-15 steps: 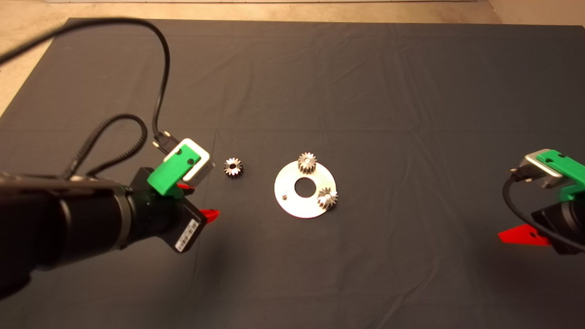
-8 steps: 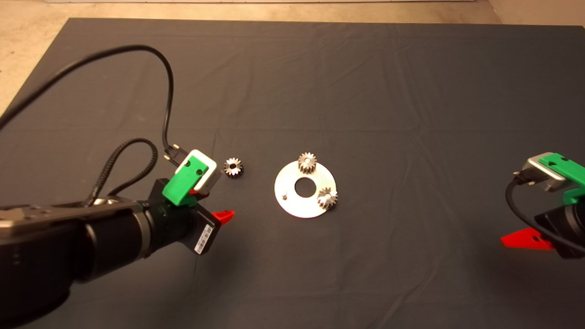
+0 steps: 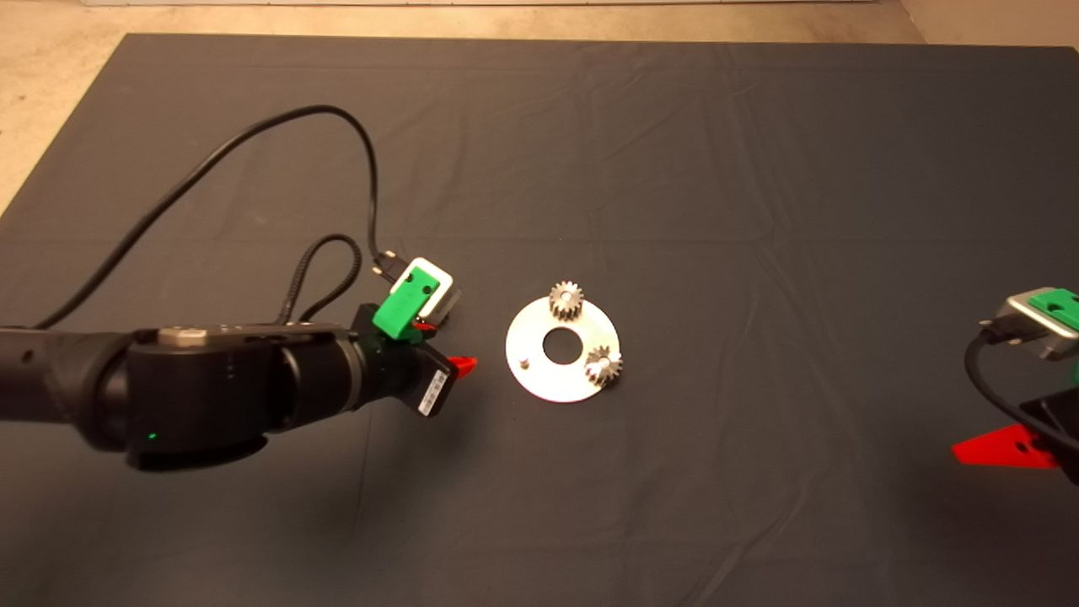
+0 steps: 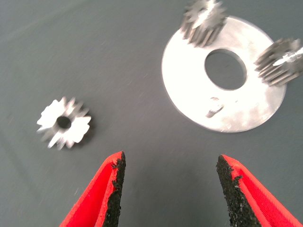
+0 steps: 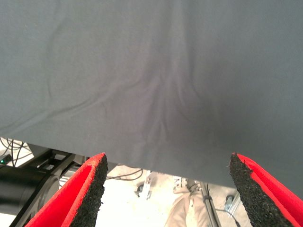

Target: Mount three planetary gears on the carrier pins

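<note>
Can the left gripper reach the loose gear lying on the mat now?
Probably yes. The left gripper is open just short of the loose gear, which lies flat on bare mat, apart from the disc.

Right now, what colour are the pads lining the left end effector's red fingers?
Black, rough-textured pads on the inner faces of the red fingers; the left wrist view shows them best.

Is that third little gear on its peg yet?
No. The loose gear lies flat on the mat, apart from the disc; one peg stands bare.
</note>
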Robot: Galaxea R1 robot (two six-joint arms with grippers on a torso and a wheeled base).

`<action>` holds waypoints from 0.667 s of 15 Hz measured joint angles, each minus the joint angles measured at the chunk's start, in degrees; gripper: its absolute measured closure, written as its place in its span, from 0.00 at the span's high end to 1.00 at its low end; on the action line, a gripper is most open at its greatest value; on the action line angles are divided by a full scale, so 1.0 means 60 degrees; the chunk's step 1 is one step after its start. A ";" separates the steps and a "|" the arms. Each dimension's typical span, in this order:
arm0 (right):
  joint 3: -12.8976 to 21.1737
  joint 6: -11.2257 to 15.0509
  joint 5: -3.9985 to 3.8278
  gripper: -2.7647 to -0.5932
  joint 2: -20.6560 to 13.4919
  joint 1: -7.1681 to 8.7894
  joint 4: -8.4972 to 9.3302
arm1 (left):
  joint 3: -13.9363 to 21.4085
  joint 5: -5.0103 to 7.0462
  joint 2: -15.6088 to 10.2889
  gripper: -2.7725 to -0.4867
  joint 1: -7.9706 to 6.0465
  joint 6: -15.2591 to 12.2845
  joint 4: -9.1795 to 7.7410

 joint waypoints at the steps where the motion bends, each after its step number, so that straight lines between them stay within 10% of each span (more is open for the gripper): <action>1: 0.0004 -0.0095 0.0013 0.60 -0.0018 0.0003 0.0029 | -0.0137 -0.0018 0.0104 0.36 0.0018 0.0064 0.0000; 10: 0.0004 -0.0852 0.0032 0.60 -0.1016 0.0114 0.0428 | -0.0856 -0.0014 0.0140 0.36 0.0016 0.0922 -0.0002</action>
